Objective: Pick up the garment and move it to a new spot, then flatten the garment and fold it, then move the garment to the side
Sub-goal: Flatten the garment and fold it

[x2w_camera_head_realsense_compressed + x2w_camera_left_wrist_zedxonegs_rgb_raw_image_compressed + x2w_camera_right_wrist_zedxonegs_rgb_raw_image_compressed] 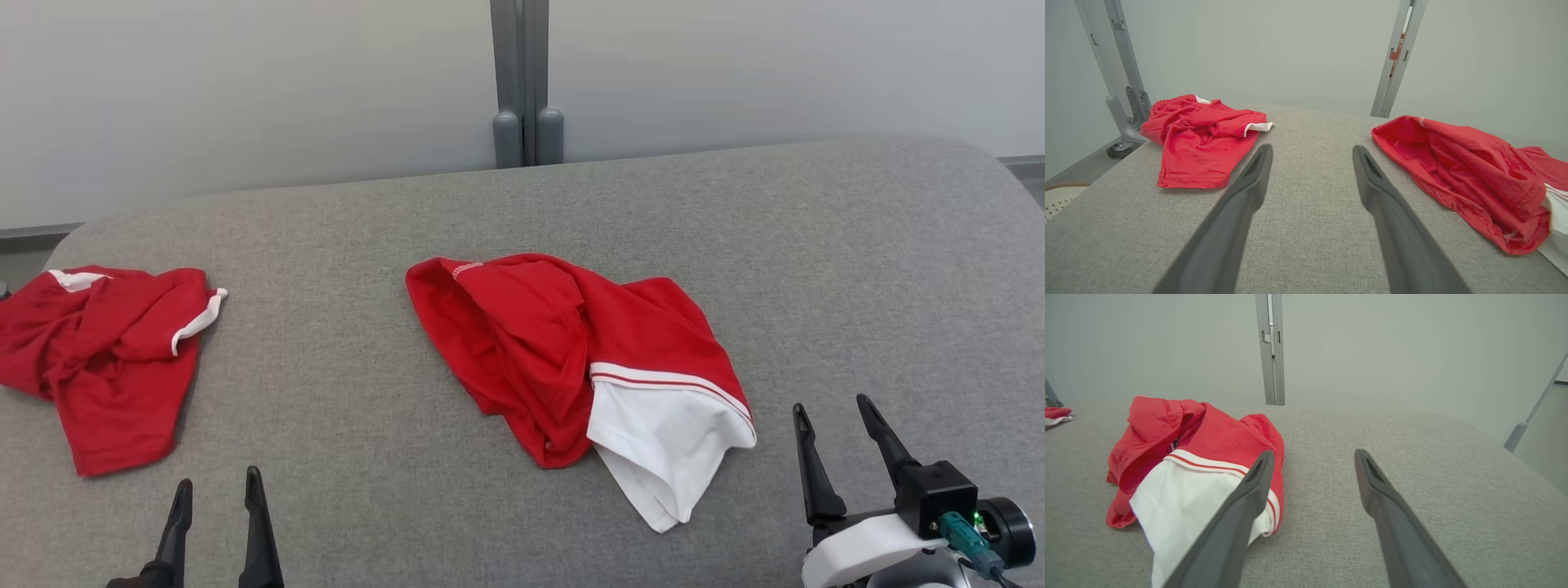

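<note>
The grey cloth-topped table (522,212) fills most of my head view, with a pale wall (245,82) behind its far edge. At mid-table lies the garment (555,343), red with a white panel edged in red stripes. It sits in a loose heap, folded over itself, with the white part toward me and to my right. I take it for the piece to be worked because it lies within reach of both arms; nothing has hold of it and nothing touches it.

Well apart from it, at the table's left edge, a second red garment (106,359) with white trim lies just as rumpled. I judge it to be out of the way for now.

My right pincer (831,405) hangs low just beside the white panel. Its two dark fingers are spread apart and carry nothing. In the right wrist view the cloth lies just off the left finger, so this pincer looks placed for the first pick. My left pincer (219,480) waits at the near edge between the two heaps, likewise parted and empty, with only bare grey cloth between its fingers.

As I read it, the task is at its very start: the lift to a new spot comes first, and the flattening and folding are not yet begun.
</note>
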{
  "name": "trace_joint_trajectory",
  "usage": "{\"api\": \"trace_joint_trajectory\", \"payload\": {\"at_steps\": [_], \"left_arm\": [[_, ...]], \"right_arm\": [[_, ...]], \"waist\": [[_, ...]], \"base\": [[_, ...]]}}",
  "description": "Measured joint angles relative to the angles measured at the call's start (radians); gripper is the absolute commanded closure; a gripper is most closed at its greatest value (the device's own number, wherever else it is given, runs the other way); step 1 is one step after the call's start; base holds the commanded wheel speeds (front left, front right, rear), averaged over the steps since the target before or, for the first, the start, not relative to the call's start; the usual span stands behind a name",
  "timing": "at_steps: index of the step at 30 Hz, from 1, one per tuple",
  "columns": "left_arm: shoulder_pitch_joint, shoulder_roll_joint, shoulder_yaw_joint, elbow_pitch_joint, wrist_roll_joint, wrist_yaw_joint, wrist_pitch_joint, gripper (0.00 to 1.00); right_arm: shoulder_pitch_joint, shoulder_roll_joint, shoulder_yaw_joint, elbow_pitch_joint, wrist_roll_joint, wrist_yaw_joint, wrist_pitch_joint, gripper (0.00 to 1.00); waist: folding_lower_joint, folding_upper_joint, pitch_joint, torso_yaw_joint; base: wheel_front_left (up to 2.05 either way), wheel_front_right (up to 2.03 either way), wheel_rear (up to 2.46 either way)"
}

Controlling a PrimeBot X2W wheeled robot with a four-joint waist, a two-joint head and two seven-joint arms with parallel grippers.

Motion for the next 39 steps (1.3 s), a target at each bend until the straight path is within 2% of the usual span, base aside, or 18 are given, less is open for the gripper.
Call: {"api": "trace_joint_trajectory", "payload": {"at_steps": [14,19,25,31,39], "left_arm": [[-0.006,0.000,-0.002,0.001,0.001,0.000,0.000,0.00],[-0.008,0.000,-0.007,0.002,0.001,-0.002,0.000,0.00],[-0.013,-0.001,-0.022,0.004,0.000,-0.004,0.000,0.00],[-0.020,-0.001,-0.036,0.002,-0.001,0.000,0.000,0.00],[-0.034,-0.001,-0.047,0.003,-0.001,0.004,0.000,0.00]], "right_arm": [[0.002,-0.001,0.035,0.027,0.024,0.000,0.000,0.00],[-0.013,0.002,0.167,0.128,0.110,0.000,0.000,0.00],[-0.074,0.000,0.271,0.330,0.198,0.000,0.023,0.00],[-0.156,0.000,0.299,0.425,0.323,0.000,0.055,0.00],[-0.228,0.000,0.313,0.497,0.388,0.000,0.044,0.00]], "waist": [[0.0000,0.0000,0.009,0.003],[0.0000,0.0000,0.013,0.004],[0.0000,0.0000,0.018,0.016],[0.0000,0.0000,0.040,0.026],[0.0001,0.0000,0.074,0.037]], "base": [[0.00,0.00,0.00],[0.00,0.00,0.00],[0.00,0.00,0.00],[0.00,0.00,0.00],[0.00,0.00,0.00]]}}
